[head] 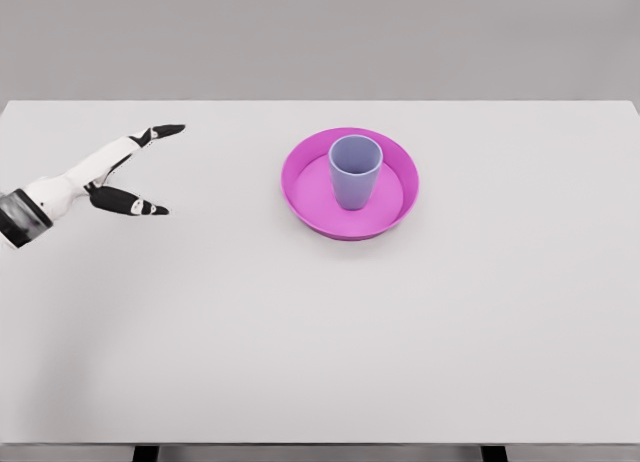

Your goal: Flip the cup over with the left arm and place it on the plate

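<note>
- A table [320, 362] with a plain, pale grey-white top is filling most of the head view, and it is reaching from the left edge of the picture to the right edge.
- Its far edge is running straight across the upper part of the view.
- Behind it, a grey wall [320, 37] without any marks is standing as the background.
- Along the bottom edge of the picture, two short dark pieces [145, 453] are showing just below the near edge of the table, one toward the left and one toward the right; what they are is not clear.
</note>
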Robot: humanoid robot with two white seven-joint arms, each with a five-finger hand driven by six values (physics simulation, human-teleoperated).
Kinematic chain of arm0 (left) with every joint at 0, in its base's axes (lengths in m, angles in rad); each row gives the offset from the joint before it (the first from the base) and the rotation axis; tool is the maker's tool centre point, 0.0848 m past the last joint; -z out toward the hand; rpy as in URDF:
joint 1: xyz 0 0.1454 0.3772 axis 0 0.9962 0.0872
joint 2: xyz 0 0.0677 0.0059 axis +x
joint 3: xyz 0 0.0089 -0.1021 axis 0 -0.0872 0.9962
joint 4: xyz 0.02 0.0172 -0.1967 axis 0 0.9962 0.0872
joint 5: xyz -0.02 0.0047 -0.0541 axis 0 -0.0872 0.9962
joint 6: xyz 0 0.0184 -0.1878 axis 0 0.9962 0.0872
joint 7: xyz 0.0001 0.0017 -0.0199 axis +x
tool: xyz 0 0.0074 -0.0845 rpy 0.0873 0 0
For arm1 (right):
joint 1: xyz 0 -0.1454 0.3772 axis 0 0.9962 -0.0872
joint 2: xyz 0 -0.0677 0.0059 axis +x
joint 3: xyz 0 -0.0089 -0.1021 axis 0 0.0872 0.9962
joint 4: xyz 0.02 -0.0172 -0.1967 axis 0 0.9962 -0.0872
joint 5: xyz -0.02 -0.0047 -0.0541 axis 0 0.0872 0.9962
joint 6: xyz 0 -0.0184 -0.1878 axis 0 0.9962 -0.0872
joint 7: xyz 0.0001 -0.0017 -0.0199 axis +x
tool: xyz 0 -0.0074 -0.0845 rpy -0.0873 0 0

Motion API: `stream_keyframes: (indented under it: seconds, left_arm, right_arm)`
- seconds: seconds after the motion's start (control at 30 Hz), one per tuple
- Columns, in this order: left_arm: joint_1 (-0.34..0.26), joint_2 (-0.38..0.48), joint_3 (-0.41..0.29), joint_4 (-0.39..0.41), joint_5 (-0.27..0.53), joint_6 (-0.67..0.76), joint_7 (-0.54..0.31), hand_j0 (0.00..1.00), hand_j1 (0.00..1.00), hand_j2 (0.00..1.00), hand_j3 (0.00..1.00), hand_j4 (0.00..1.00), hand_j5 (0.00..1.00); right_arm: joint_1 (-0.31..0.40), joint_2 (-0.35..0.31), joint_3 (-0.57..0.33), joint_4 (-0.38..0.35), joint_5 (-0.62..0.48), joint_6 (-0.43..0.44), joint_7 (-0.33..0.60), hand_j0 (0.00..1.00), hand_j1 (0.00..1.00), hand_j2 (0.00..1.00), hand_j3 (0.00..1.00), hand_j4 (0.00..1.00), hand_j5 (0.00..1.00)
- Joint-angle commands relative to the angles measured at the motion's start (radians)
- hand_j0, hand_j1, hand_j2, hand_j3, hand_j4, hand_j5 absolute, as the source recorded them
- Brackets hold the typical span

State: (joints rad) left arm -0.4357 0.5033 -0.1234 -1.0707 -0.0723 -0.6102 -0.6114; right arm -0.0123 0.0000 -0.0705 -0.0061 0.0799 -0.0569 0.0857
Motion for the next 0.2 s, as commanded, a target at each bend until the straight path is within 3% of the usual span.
stream_keyframes:
  seconds: [0.0, 0.17]
  left_arm:
    - [0.0, 0.077, 0.065, 0.0, 0.028, -0.001, 0.001, 1.0, 1.0, 1.0, 1.0, 1.0, 1.0]
    - [0.018, 0.1, 0.064, 0.0, 0.058, -0.001, 0.001, 1.0, 1.0, 1.0, 1.0, 1.0, 1.0]
  right_arm:
    - [0.0, 0.0, 0.0, 0.0, 0.0, 0.0, 0.0, 1.0, 1.0, 1.0, 1.0, 1.0, 1.0]
    - [0.0, 0.0, 0.0, 0.0, 0.0, 0.0, 0.0, 1.0, 1.0, 1.0, 1.0, 1.0, 1.0]
